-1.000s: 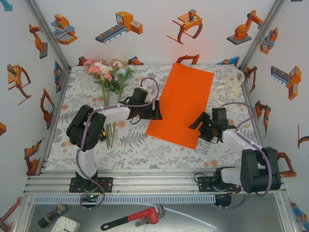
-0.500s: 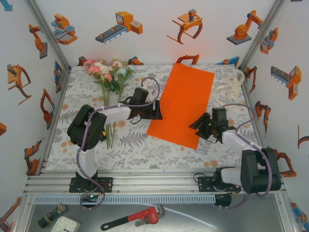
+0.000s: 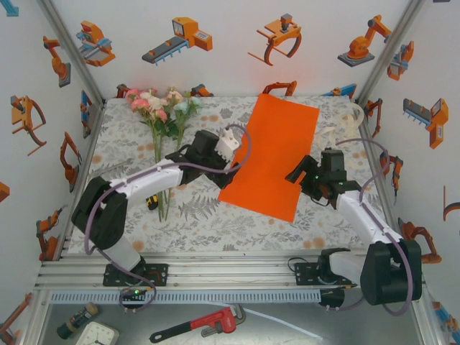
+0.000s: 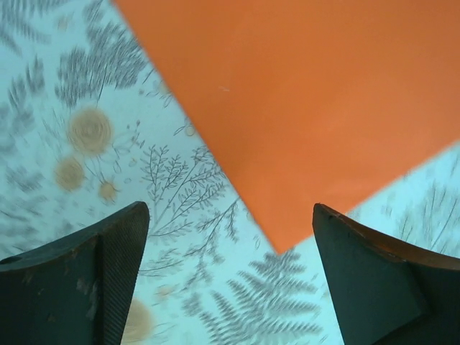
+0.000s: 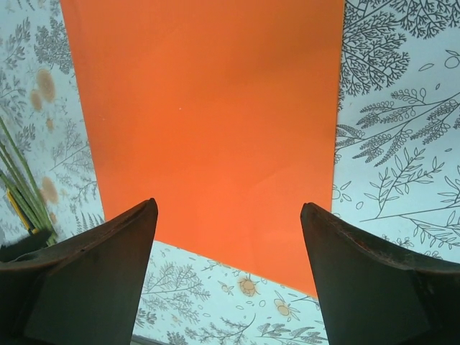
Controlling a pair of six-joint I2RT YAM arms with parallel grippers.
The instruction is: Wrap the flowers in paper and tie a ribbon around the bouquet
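So the big bright-orange rectangular paper sheet (image 3: 272,154) lay flat on the table (image 3: 194,215), long axis running away from the arms, left jaws at its left edge, right jaws at its right, both spread wide and gripping nothing.

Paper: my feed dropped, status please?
Left gripper open, empty, above the paper corner. Right gripper open, empty, over its near edge. Flowers lie apart; nothing blocking.

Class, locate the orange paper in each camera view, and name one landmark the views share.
Top view: the paper lies flat, right of centre.
Left wrist: upper right, one corner pointing down between the fingers.
Right wrist: upper middle, above the fingers.
Shared landmark: the fern-print tablecloth.
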